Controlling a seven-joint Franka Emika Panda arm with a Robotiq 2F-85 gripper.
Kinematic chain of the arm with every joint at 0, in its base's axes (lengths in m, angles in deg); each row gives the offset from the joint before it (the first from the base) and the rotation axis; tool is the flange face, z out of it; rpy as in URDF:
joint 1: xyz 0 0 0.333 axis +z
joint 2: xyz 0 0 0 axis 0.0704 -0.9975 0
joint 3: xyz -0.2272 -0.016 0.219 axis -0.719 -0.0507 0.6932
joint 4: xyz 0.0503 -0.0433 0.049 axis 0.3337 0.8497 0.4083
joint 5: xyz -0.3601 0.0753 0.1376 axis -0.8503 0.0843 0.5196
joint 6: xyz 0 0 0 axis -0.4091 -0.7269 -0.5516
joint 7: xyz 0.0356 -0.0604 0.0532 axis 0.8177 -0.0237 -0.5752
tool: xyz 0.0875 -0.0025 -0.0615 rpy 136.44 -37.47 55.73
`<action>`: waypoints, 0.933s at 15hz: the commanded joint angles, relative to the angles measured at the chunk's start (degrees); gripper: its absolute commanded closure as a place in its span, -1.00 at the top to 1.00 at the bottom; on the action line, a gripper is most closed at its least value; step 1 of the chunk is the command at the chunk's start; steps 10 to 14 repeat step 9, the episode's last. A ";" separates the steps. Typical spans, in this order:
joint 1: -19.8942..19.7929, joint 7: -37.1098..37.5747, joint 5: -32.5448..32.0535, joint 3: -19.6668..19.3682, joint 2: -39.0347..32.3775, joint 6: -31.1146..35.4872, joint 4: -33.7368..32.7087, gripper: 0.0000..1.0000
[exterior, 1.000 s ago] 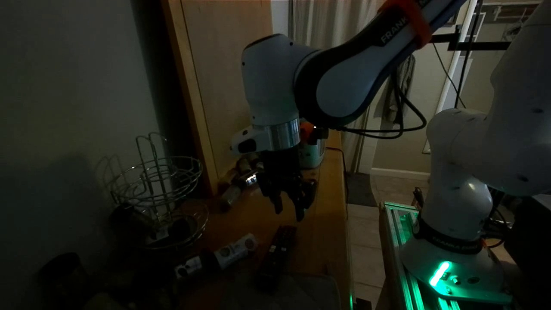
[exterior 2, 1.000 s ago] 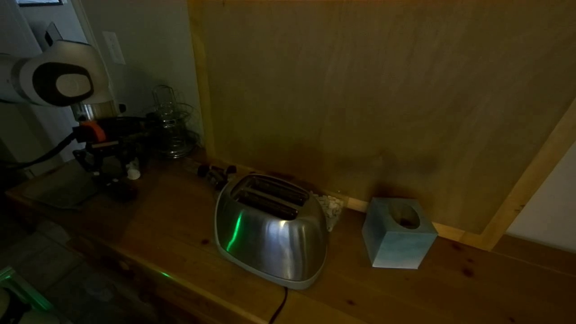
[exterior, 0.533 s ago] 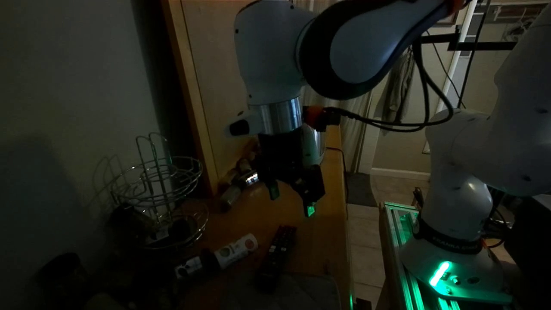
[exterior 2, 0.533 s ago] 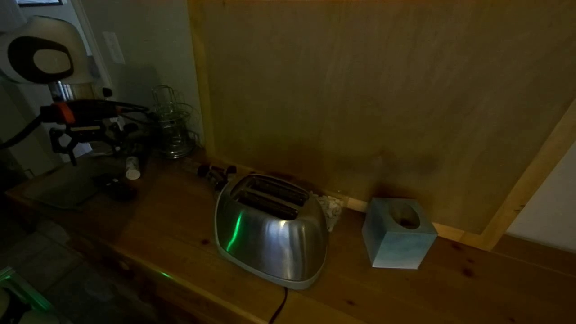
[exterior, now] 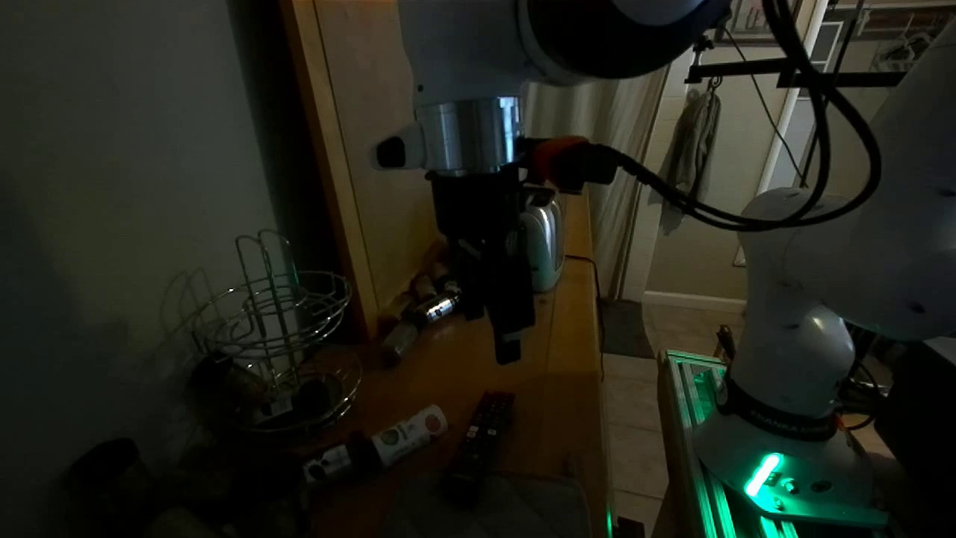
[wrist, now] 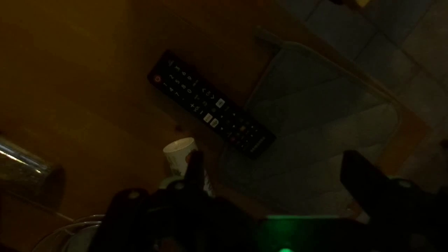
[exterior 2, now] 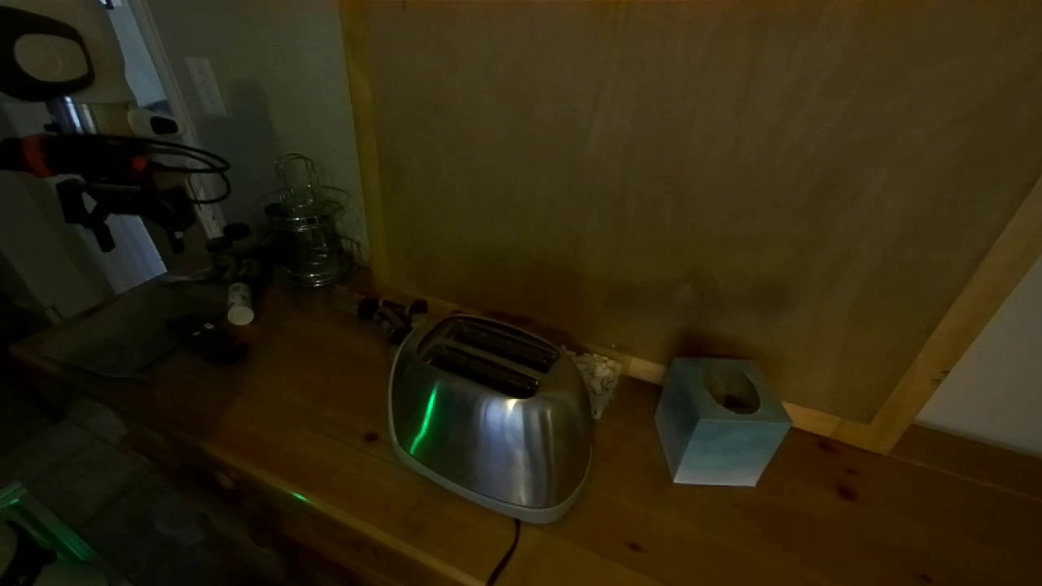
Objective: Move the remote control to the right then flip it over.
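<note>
The black remote control (wrist: 211, 104) lies with its buttons facing up, one end on the wooden counter and the brand-marked end over a grey quilted pad. It also shows in both exterior views as a dark bar (exterior: 482, 437), dim against the wood (exterior 2: 209, 338). My gripper (wrist: 273, 154) is open, its fingers wide apart with nothing between them. It hangs in the air well above the counter (exterior 2: 142, 242), clear of the remote control. In the wrist view the remote control sits ahead and to the left of the gap between the fingers.
Close beside the remote control lies a white-labelled jar (exterior: 407, 437). The grey pad (exterior: 523, 508) is near the counter edge. A wire basket stand (exterior: 276, 329) is by the wall. Farther along are a metal toaster (exterior 2: 488, 439) and a tissue box (exterior 2: 724, 443).
My gripper has risen steadily from just above the remote control and turned clearly, and its fingers have spread wider. The remote control has stayed in place.
</note>
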 commanded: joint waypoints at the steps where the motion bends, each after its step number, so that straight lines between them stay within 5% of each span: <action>1: -1.42 11.67 0.20 1.98 1.11 0.17 -0.85 1.00; 3: -2.17 17.41 -0.31 2.52 2.10 -0.44 -0.48 1.00; 4: -1.04 12.57 0.04 1.65 0.44 -0.06 -0.87 1.00; 14: -1.69 16.16 0.03 2.02 1.07 -0.09 -0.83 1.00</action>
